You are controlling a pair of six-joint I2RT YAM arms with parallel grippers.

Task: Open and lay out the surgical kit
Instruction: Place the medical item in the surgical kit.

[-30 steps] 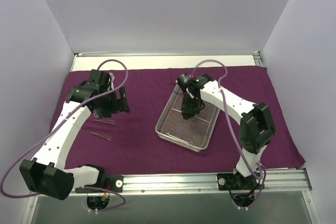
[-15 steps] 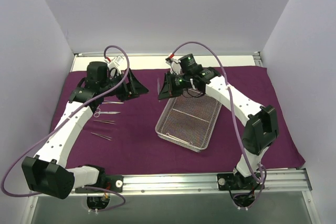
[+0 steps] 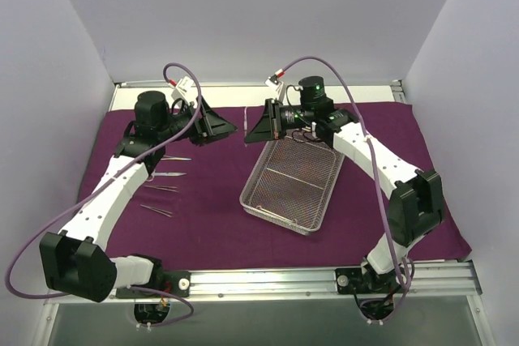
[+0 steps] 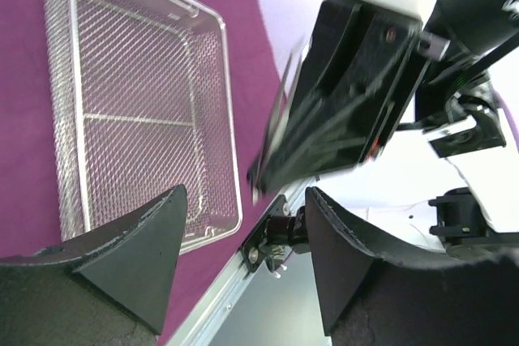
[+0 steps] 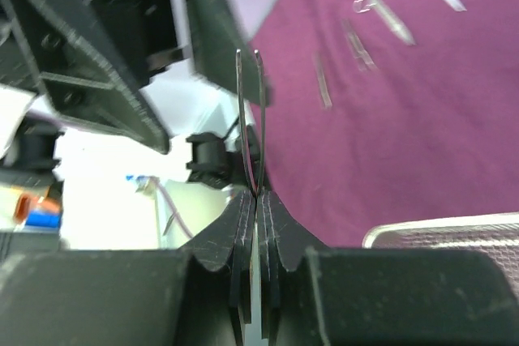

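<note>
I operate here in what looks to me like a robotics lab cell. Plain pale walls (image 3: pixel 243 14) close the workspace on three sides. The left arm (image 3: pixel 113 192) and the right arm (image 3: pixel 369 155) are bolted to an aluminium rail (image 3: pixel 268 279), and purple cables (image 3: pixel 311 59) loop freely from them.
</note>
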